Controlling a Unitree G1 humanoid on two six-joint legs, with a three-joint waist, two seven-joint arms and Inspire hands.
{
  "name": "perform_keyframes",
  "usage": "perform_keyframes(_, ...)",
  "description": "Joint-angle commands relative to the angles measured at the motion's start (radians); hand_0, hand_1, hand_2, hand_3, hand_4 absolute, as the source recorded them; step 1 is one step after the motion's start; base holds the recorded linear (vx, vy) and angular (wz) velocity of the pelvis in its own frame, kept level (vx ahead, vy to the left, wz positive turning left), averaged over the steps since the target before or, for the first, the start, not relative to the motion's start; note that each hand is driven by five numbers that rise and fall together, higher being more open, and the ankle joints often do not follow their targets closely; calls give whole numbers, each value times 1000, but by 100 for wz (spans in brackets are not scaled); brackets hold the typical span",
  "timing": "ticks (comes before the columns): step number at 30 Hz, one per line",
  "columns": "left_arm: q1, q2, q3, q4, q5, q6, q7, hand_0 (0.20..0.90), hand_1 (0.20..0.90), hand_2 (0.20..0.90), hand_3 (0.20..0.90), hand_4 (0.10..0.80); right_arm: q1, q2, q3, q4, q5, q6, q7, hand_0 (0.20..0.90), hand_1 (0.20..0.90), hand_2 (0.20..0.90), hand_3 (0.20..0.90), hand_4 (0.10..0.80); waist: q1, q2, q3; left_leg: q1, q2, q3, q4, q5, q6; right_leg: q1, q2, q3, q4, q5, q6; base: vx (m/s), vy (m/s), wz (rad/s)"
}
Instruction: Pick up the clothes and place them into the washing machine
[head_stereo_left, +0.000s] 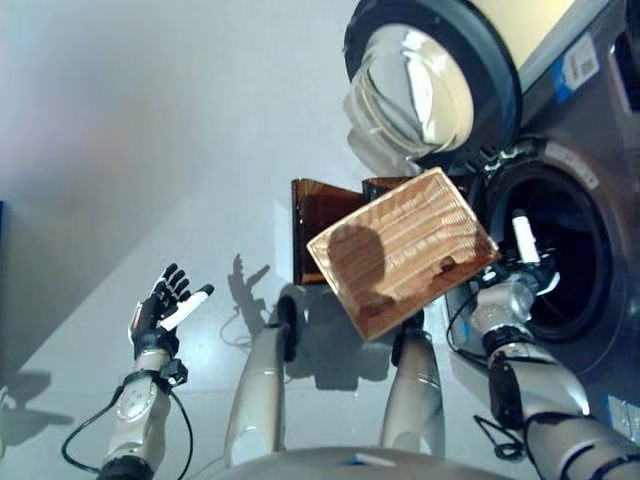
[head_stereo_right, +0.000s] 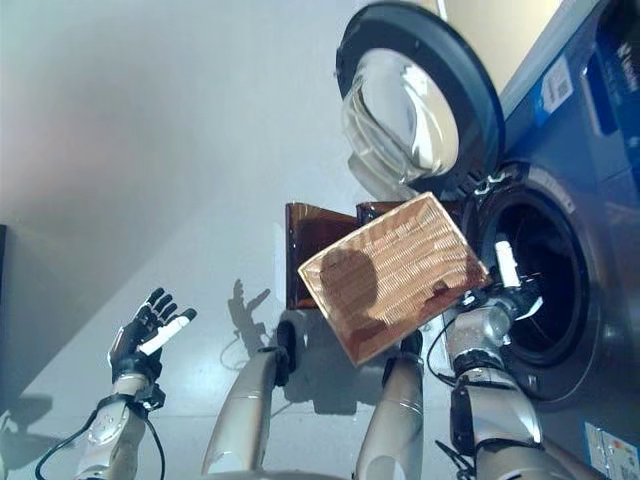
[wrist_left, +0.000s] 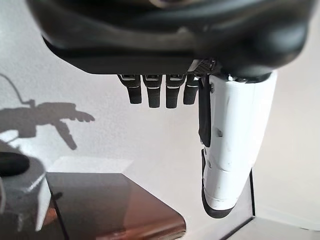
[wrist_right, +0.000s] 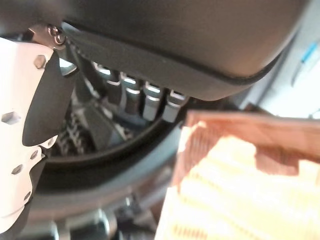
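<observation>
- Right hand (head_stereo_left: 520, 262), with its white-covered thumb pointing up, sits at the mouth of the drum at the right of the frame; its wrist view shows the fingers hanging fairly straight with nothing between them and the thumb, so it reads as relaxed and empty.
- Dark grey front-loading washing machine (head_stereo_left: 610, 150) fills the right side, its round opening (head_stereo_left: 570, 265) dark inside; no garment can be made out within it.
- Round glass-windowed machine door (head_stereo_left: 425, 85) stands swung wide at upper centre.
- Rectangular woven tan wicker basket (head_stereo_left: 405, 250) sits turned at an angle on the brown stand at centre frame, its ribbed bottom facing the camera, its right edge just beside the drum rim and the right hand; whether that hand touches it I cannot tell.
- Brown glossy box-like stand (head_stereo_left: 325, 215) shows beneath the basket's upper left corner.
- Left hand (head_stereo_left: 165, 305) hovers low at the lower left, spread wide and holding nothing, well apart from everything else.
- Clothes are not visible anywhere: not in either hand, not on the floor (head_stereo_left: 150, 150).
- Risk, as I judge it: cloth may snag on the door seal.
</observation>
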Motion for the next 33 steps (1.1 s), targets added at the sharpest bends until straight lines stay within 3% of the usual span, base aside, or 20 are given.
perform_keyframes(1, 12, 39, 64, -11, -4, -90, 19, 900, 900, 900, 900, 800, 20, -19, 11, -62, -40, -60, 27, 900, 900, 900, 900, 800, 14, -24, -53, 65, 14, -48, -85, 38, -65, 71, -31, 7, -156, 191, -3, 83, -19, 3)
perform_keyframes(8, 4, 18, 62, 15, 17, -85, 31, 900, 900, 900, 900, 800, 58, 19, 131, -88, -228, -1, 3, 900, 900, 900, 900, 800, 24, -51, -50, 175, 24, -59, -140, 52, -69, 194, -31, -29, -219, 200, 1, 87, -24, 3)
perform_keyframes(16, -64, -14, 40, 200, 81, -82, 75, 900, 900, 900, 900, 800, 102, 30, 200, -20, -434, 68, -35, 900, 900, 900, 900, 800, 26, -79, -67, 329, 35, -60, -278, 104, -80, 359, -19, -90, -343, 229, 12, 88, -24, 2)
perform_keyframes(22, -84, -24, 47, 288, 103, -77, 85, 900, 900, 900, 900, 800, 188, 47, 209, -36, -428, 74, 24, 900, 900, 900, 900, 800, 18, -94, -87, 422, 46, -59, -350, 119, -85, 442, -6, -115, -390, 234, 19, 85, -17, 1)
perform_keyframes(33, -80, -43, 49, 378, 186, -64, 93, 900, 900, 900, 900, 800, 349, 53, 258, -67, -569, 96, 62, 900, 900, 900, 900, 800, 8, -123, -170, 579, 75, -23, -509, 160, -87, 554, 22, -152, -489, 265, 34, 89, -2, -5)
